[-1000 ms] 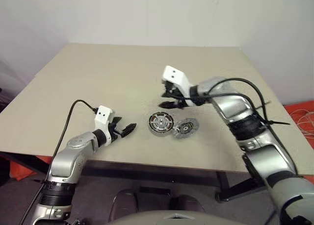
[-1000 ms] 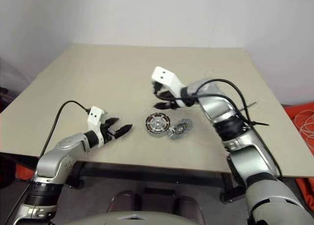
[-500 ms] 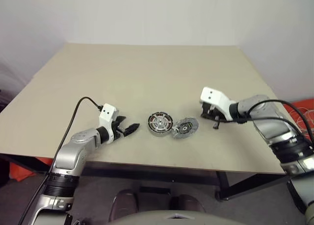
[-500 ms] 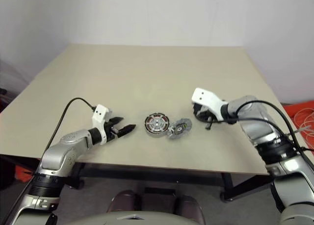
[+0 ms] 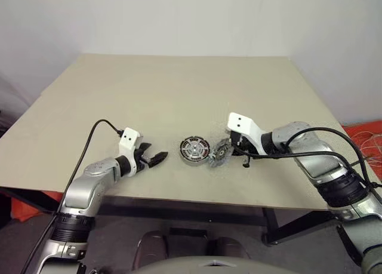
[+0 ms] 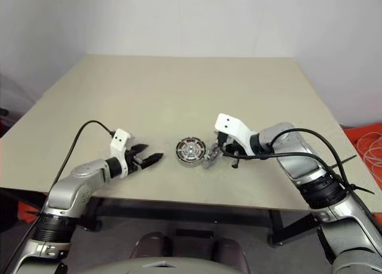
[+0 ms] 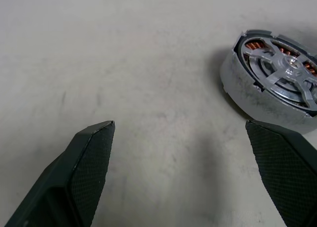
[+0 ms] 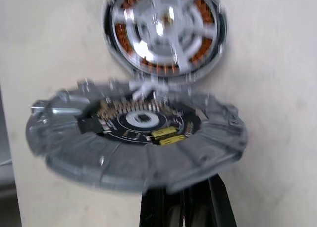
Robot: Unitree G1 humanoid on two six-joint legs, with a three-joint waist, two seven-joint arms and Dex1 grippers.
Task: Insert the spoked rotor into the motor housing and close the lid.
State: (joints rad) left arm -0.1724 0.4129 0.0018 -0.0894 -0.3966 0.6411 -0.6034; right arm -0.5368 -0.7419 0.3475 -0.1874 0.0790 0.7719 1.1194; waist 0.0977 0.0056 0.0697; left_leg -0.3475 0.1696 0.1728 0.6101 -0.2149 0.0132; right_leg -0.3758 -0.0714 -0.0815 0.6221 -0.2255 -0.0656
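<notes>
Two silver arms reached over the beige surface [image 5: 179, 89], one from each side. The left end effector [image 5: 156, 159] hung low near the front edge, forearm angled inward, its two black fingers [image 7: 89, 158] spread wide with nothing between them, tips aimed toward the round silver-grey motor housing [image 5: 196, 150] but well apart from it. That housing sat flat on the surface, copper-brown windings visible beneath the silver spokes and dark rim of the spoked rotor [image 7: 280, 71] already seated inside it.

The right arm came in from the right, elbow bent, wrist turned inward and pitched downward. The right end effector [image 8: 181, 207] had its black fingers pinched together on the near edge of the flat round silver lid [image 8: 138, 133]. In the right wrist view the lid showed a segmented pale rim, a dark round circuit centre and small gold parts, slightly blurred. In the head views the lid [image 5: 219, 150] stood tilted just beside the housing on its right side; whether its lower edge touched the surface or the housing could not be told.
</notes>
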